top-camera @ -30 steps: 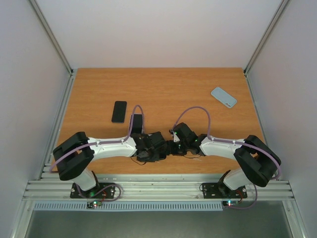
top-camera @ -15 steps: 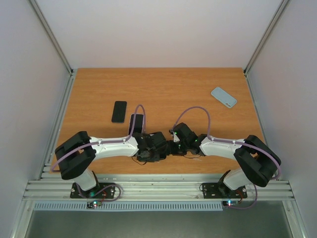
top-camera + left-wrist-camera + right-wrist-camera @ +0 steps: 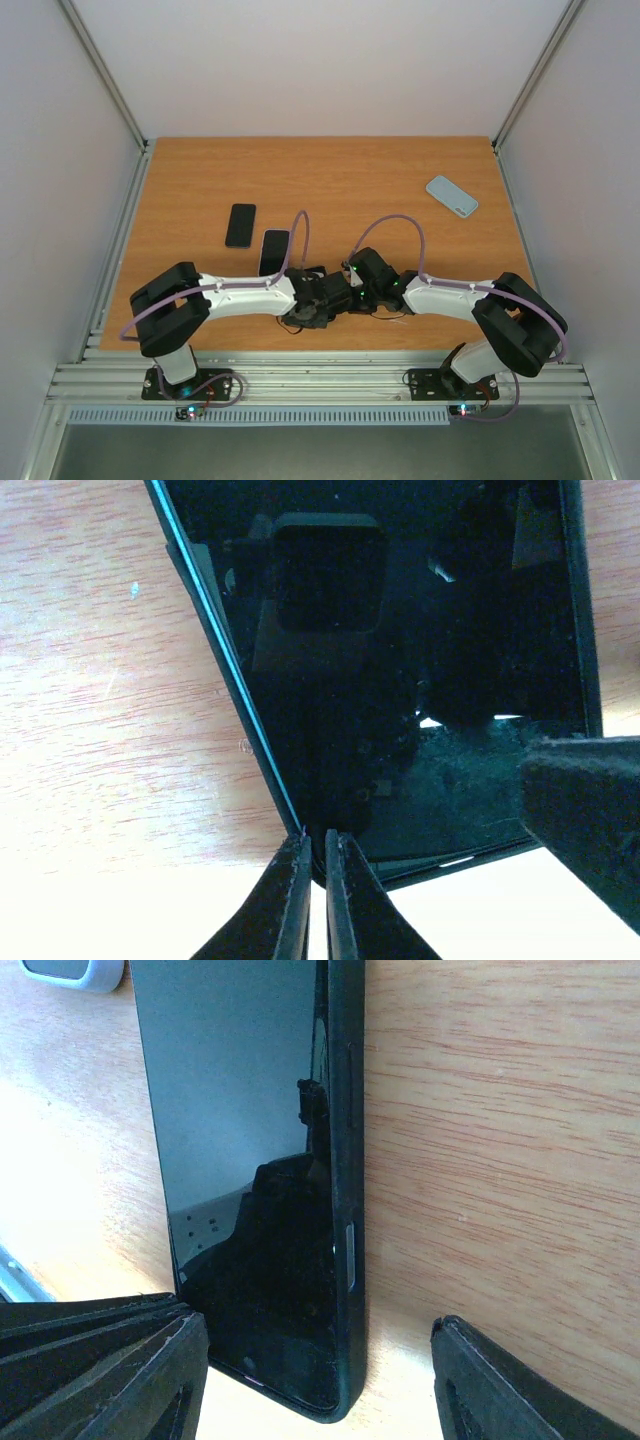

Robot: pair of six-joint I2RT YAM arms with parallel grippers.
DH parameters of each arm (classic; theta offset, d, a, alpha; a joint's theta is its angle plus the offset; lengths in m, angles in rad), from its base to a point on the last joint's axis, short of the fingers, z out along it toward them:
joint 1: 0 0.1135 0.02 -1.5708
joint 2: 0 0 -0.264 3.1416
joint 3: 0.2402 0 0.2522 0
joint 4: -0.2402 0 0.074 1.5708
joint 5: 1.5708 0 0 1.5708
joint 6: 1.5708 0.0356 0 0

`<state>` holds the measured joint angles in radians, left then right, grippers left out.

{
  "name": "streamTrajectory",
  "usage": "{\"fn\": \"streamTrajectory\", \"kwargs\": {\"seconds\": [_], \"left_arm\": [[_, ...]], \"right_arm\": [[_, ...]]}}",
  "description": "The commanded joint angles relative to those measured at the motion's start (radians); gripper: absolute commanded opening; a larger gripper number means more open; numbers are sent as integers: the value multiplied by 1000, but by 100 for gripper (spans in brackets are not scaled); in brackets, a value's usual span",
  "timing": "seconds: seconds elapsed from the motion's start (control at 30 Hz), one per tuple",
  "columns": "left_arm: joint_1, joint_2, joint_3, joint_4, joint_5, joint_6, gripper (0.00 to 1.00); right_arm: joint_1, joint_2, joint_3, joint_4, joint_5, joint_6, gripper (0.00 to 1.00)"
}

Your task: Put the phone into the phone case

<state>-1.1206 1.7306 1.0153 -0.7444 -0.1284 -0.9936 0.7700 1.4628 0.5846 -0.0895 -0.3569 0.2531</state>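
A black phone [image 3: 273, 252] lies flat on the table, screen up, inside a black case whose rim [image 3: 347, 1160] shows a side-button cutout. Its glossy screen fills the left wrist view [image 3: 400, 680] and shows in the right wrist view [image 3: 250, 1140]. My left gripper [image 3: 292, 285] is shut, fingertips [image 3: 315, 835] at the phone's near corner. My right gripper [image 3: 338, 292] is open [image 3: 318, 1330], its fingers either side of the phone's near end without touching it. One right finger shows in the left wrist view [image 3: 585, 820].
A second black phone-shaped slab [image 3: 240, 225] lies just left of the cased phone. A light blue case [image 3: 452, 195] lies at the far right. Grey walls and rails enclose the wooden table [image 3: 380, 180].
The cased phone has settled flatter on the table. The left arm has swung right, bringing its wrist closer to the right gripper. The right arm has hardly moved.
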Motion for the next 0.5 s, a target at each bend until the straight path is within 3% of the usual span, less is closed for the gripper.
{"fn": "streamTrajectory", "kwargs": {"seconds": [0.0,0.33,0.47], "left_arm": [[-7,93,-65,-52,-30,2,7],[22,-154,-3,-62,-120,35,15],[112,-235,-44,35,-49,80,19]], "right_arm": [[8,-20,-12,-38,37,-7,63],[9,-68,3,-55,51,-24,63],[6,-66,40,-84,58,-46,64]]}}
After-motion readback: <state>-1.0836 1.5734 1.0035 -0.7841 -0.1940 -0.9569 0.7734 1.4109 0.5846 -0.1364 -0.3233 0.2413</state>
